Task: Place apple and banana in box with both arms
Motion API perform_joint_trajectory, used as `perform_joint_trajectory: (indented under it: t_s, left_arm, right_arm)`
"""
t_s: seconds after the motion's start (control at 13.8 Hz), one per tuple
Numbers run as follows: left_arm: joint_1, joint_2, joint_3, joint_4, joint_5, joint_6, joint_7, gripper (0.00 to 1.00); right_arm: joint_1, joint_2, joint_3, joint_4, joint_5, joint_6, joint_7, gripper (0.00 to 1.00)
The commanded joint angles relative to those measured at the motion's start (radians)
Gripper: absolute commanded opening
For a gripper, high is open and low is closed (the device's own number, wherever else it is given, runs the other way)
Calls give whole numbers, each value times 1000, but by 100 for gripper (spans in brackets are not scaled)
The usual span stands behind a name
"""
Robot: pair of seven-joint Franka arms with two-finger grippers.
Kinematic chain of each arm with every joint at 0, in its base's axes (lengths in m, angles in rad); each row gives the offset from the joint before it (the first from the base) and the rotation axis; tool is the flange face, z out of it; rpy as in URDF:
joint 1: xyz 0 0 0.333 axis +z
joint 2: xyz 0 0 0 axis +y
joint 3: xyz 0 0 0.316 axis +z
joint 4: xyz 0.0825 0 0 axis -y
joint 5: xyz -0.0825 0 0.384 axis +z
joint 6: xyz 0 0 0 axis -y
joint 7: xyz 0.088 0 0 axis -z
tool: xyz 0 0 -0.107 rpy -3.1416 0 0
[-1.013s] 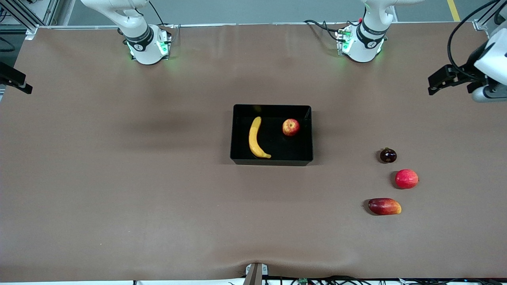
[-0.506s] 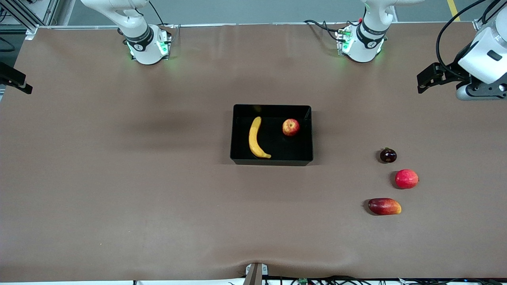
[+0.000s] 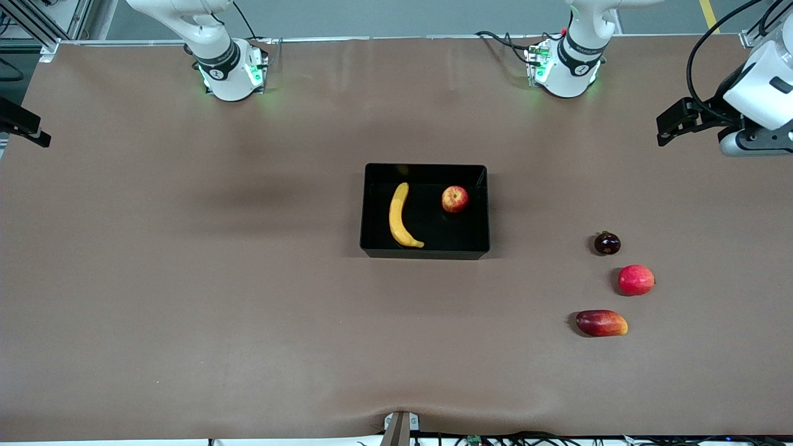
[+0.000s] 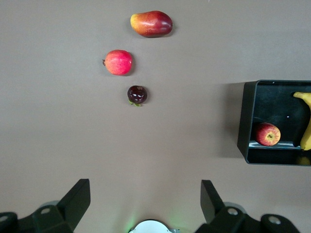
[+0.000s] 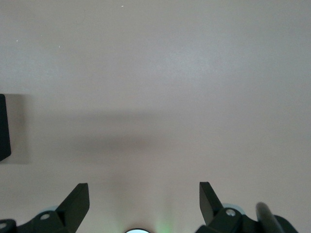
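The black box (image 3: 425, 253) sits mid-table. Inside it lie the yellow banana (image 3: 397, 217) and the red-yellow apple (image 3: 455, 199), apart from each other. The left wrist view shows the box (image 4: 245, 121) with the apple (image 4: 268, 134) and both ends of the banana (image 4: 306, 136). My left gripper (image 4: 145, 183) hangs open and empty high over bare table toward the left arm's end; its wrist (image 3: 759, 93) shows at the front view's edge. My right gripper (image 5: 143, 185) is open and empty high over bare table, with only a corner of the box (image 5: 3, 128) in its view.
Three loose fruits lie toward the left arm's end, nearer the front camera than the box: a dark round fruit (image 3: 607, 243), a red-pink round fruit (image 3: 636, 280) and an elongated red-yellow fruit (image 3: 601, 323). The arm bases (image 3: 230, 71) (image 3: 565, 68) stand along the table's back edge.
The left arm's wrist has shifted a little above the table's end. The box and all fruits have stayed put. Both grippers remain open.
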Motion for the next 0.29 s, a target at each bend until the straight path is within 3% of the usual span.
perform_joint_trajectory:
  t_s: [0.0, 0.22]
  left_arm:
    - [5, -18, 3, -2, -19, -3, 20, 100]
    - [5, -20, 5, -2, -20, -3, 26, 100]
  right_arm:
    - [-20, 13, 10, 22, 9, -6, -7, 100]
    - [-19, 13, 10, 22, 10, -6, -7, 100]
